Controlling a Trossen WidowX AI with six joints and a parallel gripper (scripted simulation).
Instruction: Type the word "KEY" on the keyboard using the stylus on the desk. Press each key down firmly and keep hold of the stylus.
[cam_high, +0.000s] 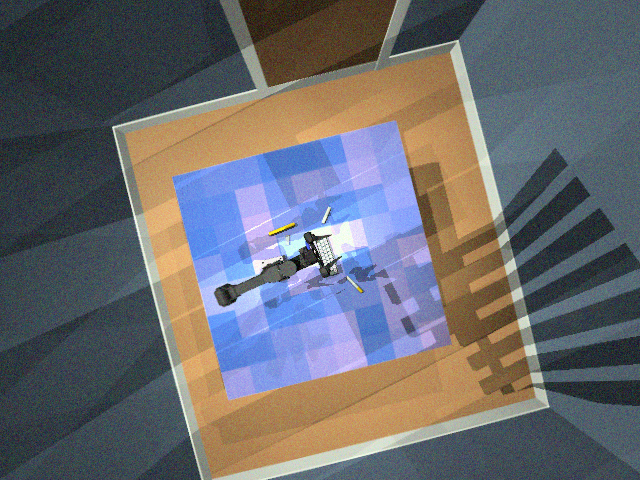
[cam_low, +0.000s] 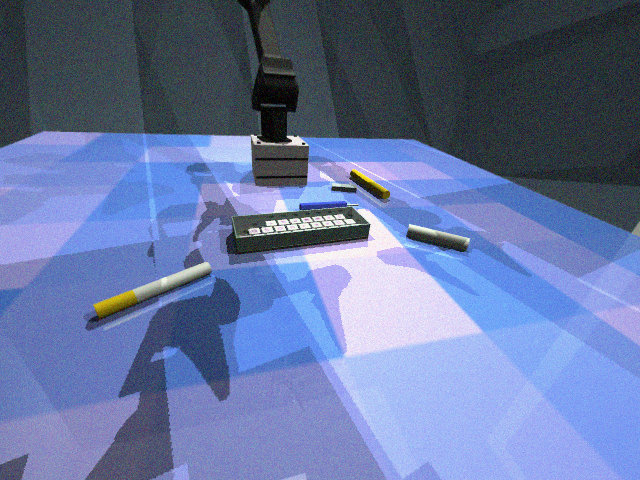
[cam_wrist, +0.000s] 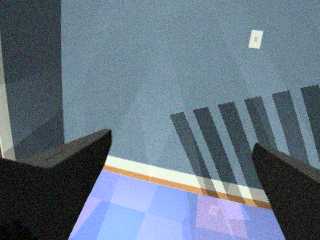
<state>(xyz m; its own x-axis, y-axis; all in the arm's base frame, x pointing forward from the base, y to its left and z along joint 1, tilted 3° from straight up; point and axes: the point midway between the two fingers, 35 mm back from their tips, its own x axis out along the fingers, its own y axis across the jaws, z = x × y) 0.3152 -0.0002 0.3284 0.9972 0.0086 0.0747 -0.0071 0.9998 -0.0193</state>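
Note:
The keyboard (cam_high: 325, 251) (cam_low: 305, 241) is a dark, shallow tray with two rows of white keys; its letters are too small to read. The stylus (cam_low: 323, 205) is blue with a thin pale tip and lies on the desk behind the keyboard in the exterior view, on the robot base side. In the top view the arm mostly covers it, leaving a small blue patch. My gripper (cam_high: 336, 246) (cam_wrist: 182, 142) is wide open and empty, high above the keyboard. The wrist view looks out past the desk edge and shows neither stylus nor keyboard.
A yellow rod (cam_high: 282, 229) (cam_low: 369, 184) and a small grey block (cam_high: 287, 239) (cam_low: 343, 187) lie near the white robot base (cam_low: 280, 167). A white rod (cam_high: 326, 214) (cam_low: 438, 238) and a white-and-yellow rod (cam_high: 355, 284) (cam_low: 152, 290) lie beyond opposite ends of the keyboard.

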